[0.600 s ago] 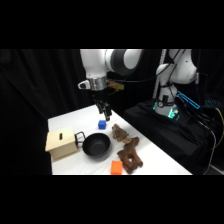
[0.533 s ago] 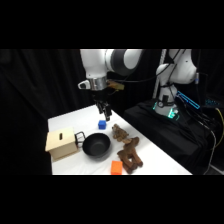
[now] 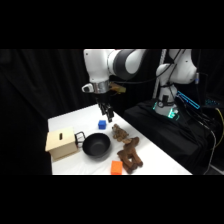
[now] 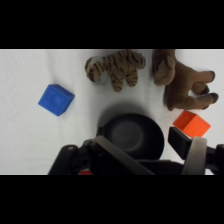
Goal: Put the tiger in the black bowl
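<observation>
- The gripper (image 3: 107,118) hangs above the counter (image 3: 65,120) and holds nothing; how far open, I cannot tell.
- The tiger (image 4: 116,67) lies below it, beside the bowl (image 4: 131,134), ready for a grasp.

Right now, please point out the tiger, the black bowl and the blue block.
tiger (image 4: 116,69): wrist view, on its striped back.
black bowl (image 3: 96,146): side view, on its inner bottom.
blue block (image 4: 56,99): wrist view, on its top face.
</observation>
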Robot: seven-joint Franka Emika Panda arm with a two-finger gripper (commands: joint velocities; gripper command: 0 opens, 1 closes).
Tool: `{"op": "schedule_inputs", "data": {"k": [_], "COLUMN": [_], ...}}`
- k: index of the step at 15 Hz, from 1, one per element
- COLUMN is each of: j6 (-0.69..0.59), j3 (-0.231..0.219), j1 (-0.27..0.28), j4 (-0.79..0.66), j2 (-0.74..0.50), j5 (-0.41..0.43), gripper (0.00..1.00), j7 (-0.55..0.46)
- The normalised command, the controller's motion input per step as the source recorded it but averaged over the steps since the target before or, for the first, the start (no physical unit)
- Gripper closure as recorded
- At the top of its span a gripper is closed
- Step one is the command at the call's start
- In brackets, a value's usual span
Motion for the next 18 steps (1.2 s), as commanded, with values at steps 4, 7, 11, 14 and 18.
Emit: {"op": "schedule_inputs", "data": {"k": [4,7,11,14,18], "j6": [0.35,0.40,0.50,0.45,0.34], "j3": [-0.026,-0.022,-0.030,-0.066,-0.195], "j1": [-0.047,-0.037,-0.045,-0.022,0.111], "j4": [-0.54,-0.49,-0.19,0.06,0.09], "j2": [-0.38,-0.29,0.10,0.38,0.39], "j5": [-0.053,-0.085,-0.034,-0.023,-0.199], "gripper": [0.00,0.00,0.00,0.00,0.00], "j7": [0.04,0.13,0.36,0.47,0.52]}}
